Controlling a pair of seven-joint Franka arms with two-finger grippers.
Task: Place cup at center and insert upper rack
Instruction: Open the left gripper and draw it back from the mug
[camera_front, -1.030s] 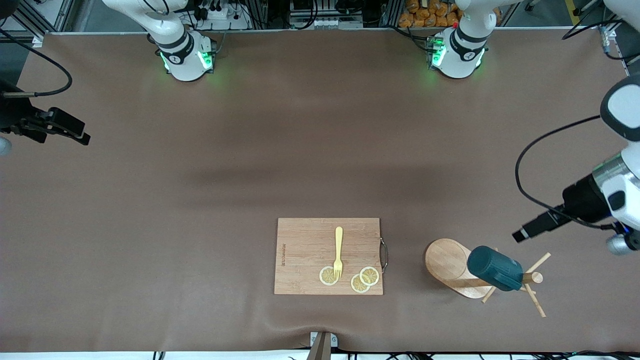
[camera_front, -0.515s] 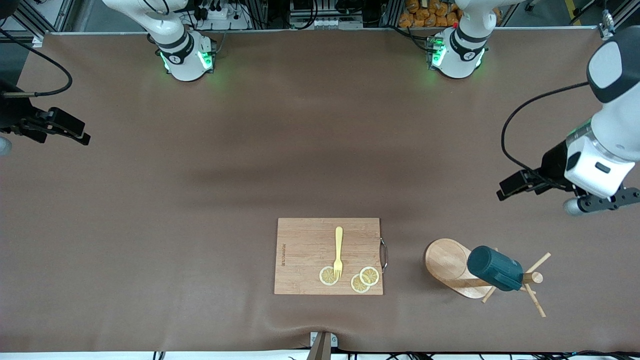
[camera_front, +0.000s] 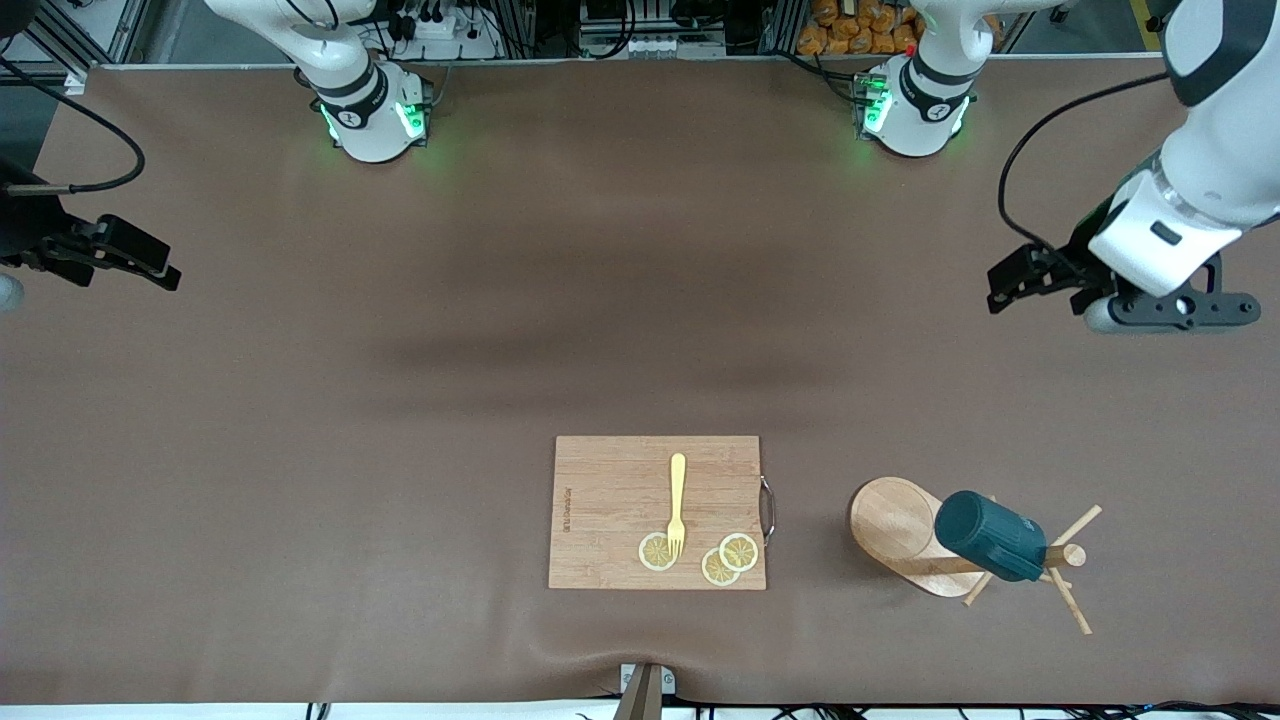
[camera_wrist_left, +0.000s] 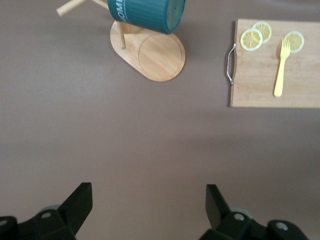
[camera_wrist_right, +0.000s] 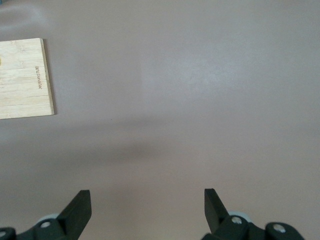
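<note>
Two pincers hang with fingers spread, grasping nothing. Right pincer (camera_wrist_right: 145, 210) waits over bare table (camera_front: 300, 450) at the right arm's end. A cutting board (camera_front: 620, 500) carries a yellow fork (camera_front: 677, 505) and lemon slices (camera_front: 728, 560). Beside it the upper rack (camera_front: 905, 535) stands with the cup (camera_front: 990, 535) hung on a peg. Left pincer (camera_wrist_left: 147, 207) hovers above table at the left arm's end.

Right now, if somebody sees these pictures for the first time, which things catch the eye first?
Probably the dark teal-green mug, hanging tilted on the light wooden mug tree near the front camera, toward the left arm's end. Beside it, a rectangular wooden cutting board carries a yellow fork and three lemon slices. The left claw hovers open over bare table.
</note>
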